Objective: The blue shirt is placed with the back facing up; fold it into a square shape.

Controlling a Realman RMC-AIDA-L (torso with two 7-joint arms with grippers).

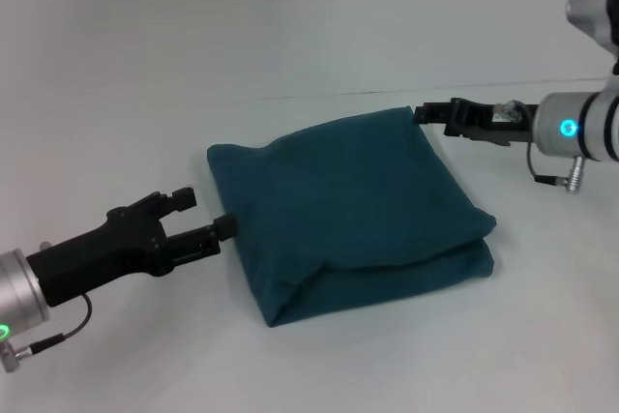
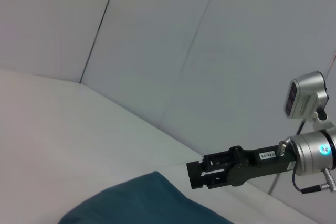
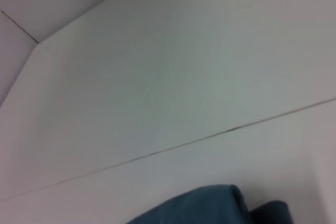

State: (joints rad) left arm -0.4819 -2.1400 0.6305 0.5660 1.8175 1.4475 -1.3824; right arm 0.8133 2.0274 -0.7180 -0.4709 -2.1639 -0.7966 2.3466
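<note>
The blue shirt (image 1: 343,210) is lying mid-table as a folded, roughly square bundle, its layered edges facing near and right. The left gripper (image 1: 206,215) is hovering just beside the shirt's left edge, fingers parted and holding nothing, the lower fingertip well above the cloth. The right gripper (image 1: 426,113) is sitting at the far right corner, nothing visibly pinched, though whether it is parted I cannot tell; the bundle lies between the two arms, so either could reach its own side for any final tidying.
</note>
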